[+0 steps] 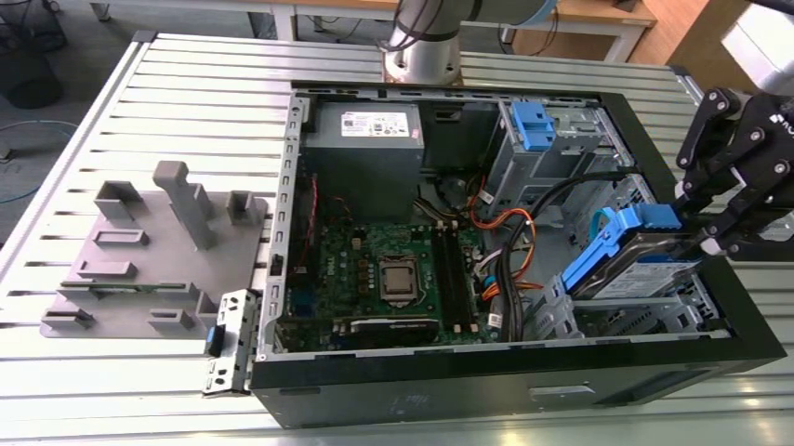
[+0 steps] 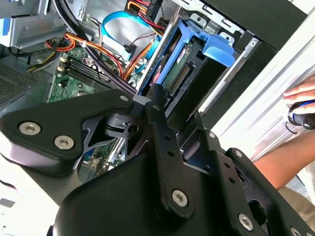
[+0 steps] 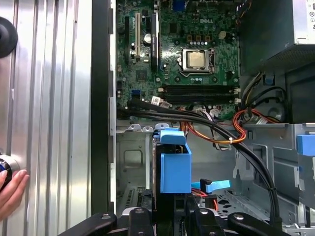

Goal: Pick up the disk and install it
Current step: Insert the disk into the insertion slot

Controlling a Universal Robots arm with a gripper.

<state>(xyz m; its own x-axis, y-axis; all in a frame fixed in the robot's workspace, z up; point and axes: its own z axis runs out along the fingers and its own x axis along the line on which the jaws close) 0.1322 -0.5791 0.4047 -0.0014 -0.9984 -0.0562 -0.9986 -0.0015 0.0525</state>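
One slatted metal table (image 1: 186, 74) carries everything. On it lies an open black case (image 1: 496, 386). At the exterior view's left, just beside the case, is a grey fixture plate (image 1: 137, 269) with upright blocks.

Inside the case a grey power supply (image 1: 366, 139) fills the far corner. The green board (image 1: 372, 269) lies below it, and black, orange and blue cables run off toward the exterior view's right. There a metal drive cage (image 1: 620, 311) stands against the case wall.

The gripper (image 1: 713, 237) hangs over that wall, its fingers (image 2: 156, 105) clamped on the disk (image 1: 639, 265). The disk (silver, with a blue carrier around its edge) is tilted. It lies partly in the cage, with one end up at the gripper. In the first wrist view its blue frame runs straight out from between the fingers toward the board.

A smaller blue latch (image 1: 530, 125) sits in the bay farther back, well apart from the disk. A person's hand (image 3: 12, 189) lies on the table slats outside the case, apart from the gripper.
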